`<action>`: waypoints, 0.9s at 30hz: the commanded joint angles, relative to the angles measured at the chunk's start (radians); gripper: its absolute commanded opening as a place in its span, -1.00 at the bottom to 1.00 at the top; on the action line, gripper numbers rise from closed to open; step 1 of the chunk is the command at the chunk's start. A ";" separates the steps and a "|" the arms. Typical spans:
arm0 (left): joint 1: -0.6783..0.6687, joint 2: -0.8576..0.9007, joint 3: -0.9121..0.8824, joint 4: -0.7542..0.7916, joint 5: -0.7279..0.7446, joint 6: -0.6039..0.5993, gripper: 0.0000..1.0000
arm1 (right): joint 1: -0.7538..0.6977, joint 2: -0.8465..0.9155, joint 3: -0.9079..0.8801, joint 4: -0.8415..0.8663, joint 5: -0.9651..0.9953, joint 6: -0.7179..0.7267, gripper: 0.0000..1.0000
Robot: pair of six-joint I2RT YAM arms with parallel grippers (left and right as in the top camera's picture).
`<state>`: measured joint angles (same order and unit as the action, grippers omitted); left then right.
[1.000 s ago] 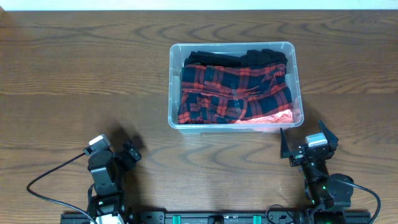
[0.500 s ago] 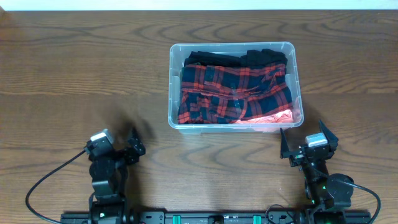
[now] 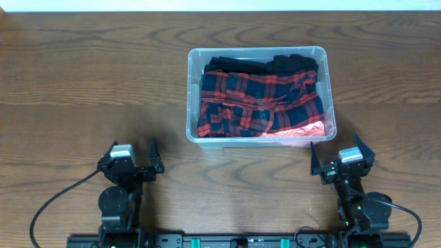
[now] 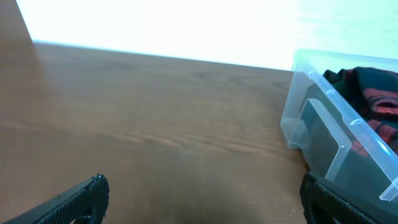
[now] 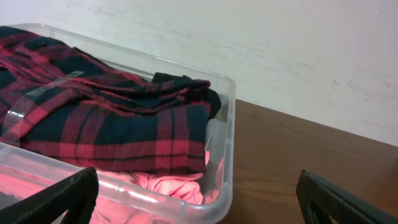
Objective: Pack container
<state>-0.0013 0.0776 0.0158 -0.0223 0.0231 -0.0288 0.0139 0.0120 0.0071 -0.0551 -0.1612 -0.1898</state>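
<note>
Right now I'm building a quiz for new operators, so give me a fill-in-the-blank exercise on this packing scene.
The container stands on a table with ____ grain.
The plaid garment on top is black and ____.
Beneath it, near the right arm, a ____ garment shows.
Both arms' jaws stand ____, holding nothing.
Missing: wood; red; pink; open.

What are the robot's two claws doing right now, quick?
Left gripper: open, holding nothing.
Right gripper: open, holding nothing.
</note>
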 commanded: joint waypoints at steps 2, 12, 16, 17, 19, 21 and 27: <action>-0.004 -0.049 -0.012 -0.048 -0.008 0.120 0.96 | -0.008 -0.006 -0.002 -0.002 -0.008 -0.013 0.98; -0.005 -0.076 -0.012 -0.049 -0.015 0.137 0.96 | -0.008 -0.006 -0.002 -0.002 -0.008 -0.013 0.99; -0.005 -0.076 -0.012 -0.048 -0.015 0.137 0.96 | -0.008 -0.006 -0.002 -0.002 -0.008 -0.013 0.99; -0.005 -0.076 -0.012 -0.048 -0.015 0.137 0.96 | -0.008 -0.006 -0.002 -0.002 -0.008 -0.013 0.99; -0.005 -0.076 -0.012 -0.048 -0.015 0.137 0.96 | -0.008 -0.006 -0.002 -0.002 -0.008 -0.013 0.99; -0.005 -0.075 -0.012 -0.048 -0.015 0.137 0.96 | -0.008 -0.006 -0.002 -0.002 -0.008 -0.013 0.98; -0.005 -0.074 -0.012 -0.048 -0.015 0.137 0.96 | -0.008 -0.006 -0.002 -0.002 -0.008 -0.013 0.98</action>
<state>-0.0021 0.0109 0.0158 -0.0227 0.0231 0.0872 0.0139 0.0120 0.0071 -0.0551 -0.1612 -0.1898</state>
